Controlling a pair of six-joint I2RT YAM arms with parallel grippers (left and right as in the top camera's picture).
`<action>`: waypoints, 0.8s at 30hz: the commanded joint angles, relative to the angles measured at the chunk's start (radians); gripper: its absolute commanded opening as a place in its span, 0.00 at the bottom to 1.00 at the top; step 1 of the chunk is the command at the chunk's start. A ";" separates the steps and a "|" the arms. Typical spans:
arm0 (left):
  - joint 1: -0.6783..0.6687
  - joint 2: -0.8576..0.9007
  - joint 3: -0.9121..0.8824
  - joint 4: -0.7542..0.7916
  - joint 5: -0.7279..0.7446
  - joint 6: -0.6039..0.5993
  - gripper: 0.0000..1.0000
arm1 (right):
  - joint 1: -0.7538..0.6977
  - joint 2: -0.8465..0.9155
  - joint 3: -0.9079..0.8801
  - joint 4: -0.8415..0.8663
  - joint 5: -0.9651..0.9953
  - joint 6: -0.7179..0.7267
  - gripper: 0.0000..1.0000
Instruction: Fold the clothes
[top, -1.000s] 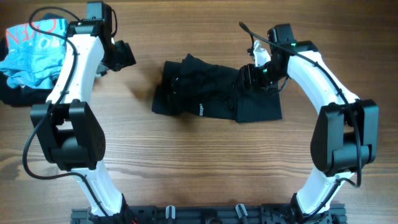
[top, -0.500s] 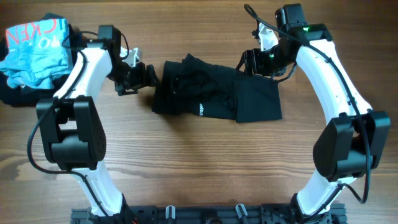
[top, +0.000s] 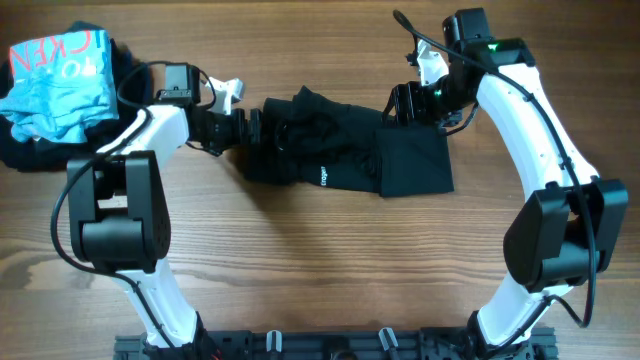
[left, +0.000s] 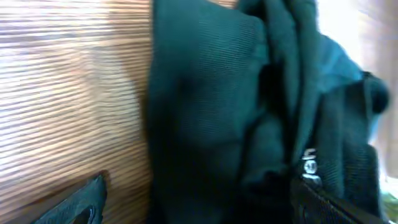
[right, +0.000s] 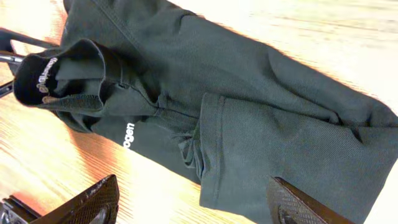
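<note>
The clothes, a black T-shirt (top: 340, 160) with small white lettering (top: 325, 178), lie crumpled across the middle of the table. My left gripper (top: 254, 128) is at the shirt's left edge. It is open, and in the left wrist view its fingers (left: 78, 202) stand wide on either side of the dark cloth (left: 211, 112). My right gripper (top: 398, 112) hovers open over the shirt's upper right part. In the right wrist view the shirt (right: 249, 112) spreads below it, with the collar tag (right: 40, 74) and logo (right: 127, 135) showing. Nothing lies between the right gripper's (right: 199, 208) fingers.
A light-blue garment with red lettering (top: 55, 80) lies bunched at the far left corner on top of another dark piece (top: 20, 150). Bare wood table (top: 320, 270) runs in front of the shirt down to the arm bases.
My left arm has swung right from beside the blue garment to the shirt's left edge, and its jaws have widened. My right gripper lifted a little and opened wider.
</note>
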 joint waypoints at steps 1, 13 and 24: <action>-0.004 0.010 -0.013 0.033 0.152 0.019 0.95 | -0.005 -0.025 0.018 -0.008 0.014 -0.019 0.76; -0.011 0.011 -0.013 0.040 0.270 0.080 0.91 | -0.004 -0.025 0.018 -0.011 0.014 -0.019 0.76; -0.097 0.033 -0.029 0.018 0.043 0.112 0.75 | -0.005 -0.025 0.018 -0.018 0.014 -0.020 0.76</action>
